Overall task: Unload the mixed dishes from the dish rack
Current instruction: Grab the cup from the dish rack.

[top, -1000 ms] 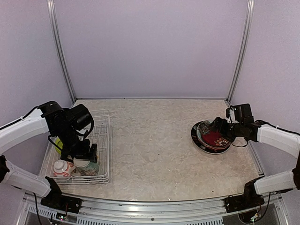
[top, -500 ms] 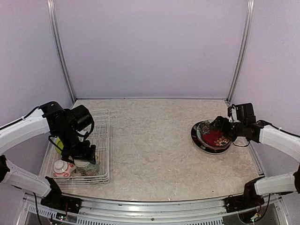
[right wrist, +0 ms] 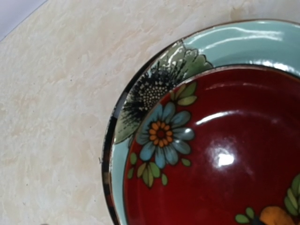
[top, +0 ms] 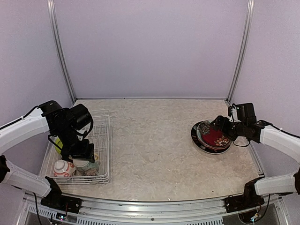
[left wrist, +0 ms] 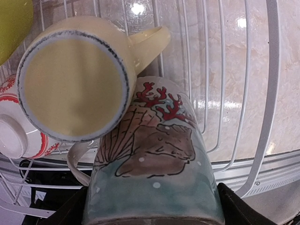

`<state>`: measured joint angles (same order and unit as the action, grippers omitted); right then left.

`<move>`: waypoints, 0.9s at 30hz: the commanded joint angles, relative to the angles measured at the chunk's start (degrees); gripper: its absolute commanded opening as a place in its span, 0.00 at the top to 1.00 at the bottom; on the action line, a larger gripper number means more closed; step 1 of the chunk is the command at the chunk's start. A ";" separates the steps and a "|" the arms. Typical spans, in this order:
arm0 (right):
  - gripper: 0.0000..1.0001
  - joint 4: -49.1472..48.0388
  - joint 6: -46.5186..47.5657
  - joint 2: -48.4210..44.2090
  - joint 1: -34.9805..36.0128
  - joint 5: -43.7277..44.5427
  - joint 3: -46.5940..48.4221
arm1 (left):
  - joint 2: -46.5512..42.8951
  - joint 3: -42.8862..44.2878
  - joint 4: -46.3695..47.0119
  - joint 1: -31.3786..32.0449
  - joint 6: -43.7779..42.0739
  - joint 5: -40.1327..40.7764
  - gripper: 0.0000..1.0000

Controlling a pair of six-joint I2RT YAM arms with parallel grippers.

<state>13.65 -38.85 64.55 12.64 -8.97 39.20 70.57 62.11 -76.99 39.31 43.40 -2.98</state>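
In the dish rack a cream patterned mug lies with a yellow mug resting against it. A red-white patterned bowl and a lime-green bowl sit beside them. My left gripper is down over the patterned mug. Its fingers stand on either side of the mug, tight to its walls; contact is unclear. On the right, the dark red floral plate lies on the pale teal plate and the black-rimmed plate. My right gripper hovers over the stack, holding nothing.
The rack's white wire walls stand close around the left gripper. The plate stack sits near the table's right edge, by the metal frame post. Marbled tabletop lies between rack and plates.
My left gripper has stayed down over the patterned mug and its fingers have drawn inward. The right gripper has eased slightly up from the plates.
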 commanded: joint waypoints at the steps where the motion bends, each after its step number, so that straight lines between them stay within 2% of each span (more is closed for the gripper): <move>1: 0.10 0.29 0.10 0.22 0.61 -0.33 0.35 | 0.40 2.39 -4.63 -0.78 -0.74 0.18 0.55; 8: 0.10 -0.20 -0.07 0.35 0.71 -0.50 0.52 | -0.23 6.92 -8.45 -0.97 -0.95 0.00 0.69; 27: 0.10 -1.19 -0.16 4.08 1.63 -0.94 3.78 | -7.28 21.09 -18.91 -2.84 -2.77 2.46 0.92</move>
<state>13.28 -38.87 67.26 13.26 -9.43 41.43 66.06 76.82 -79.18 37.28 42.78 -1.34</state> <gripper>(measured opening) 0.899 0.794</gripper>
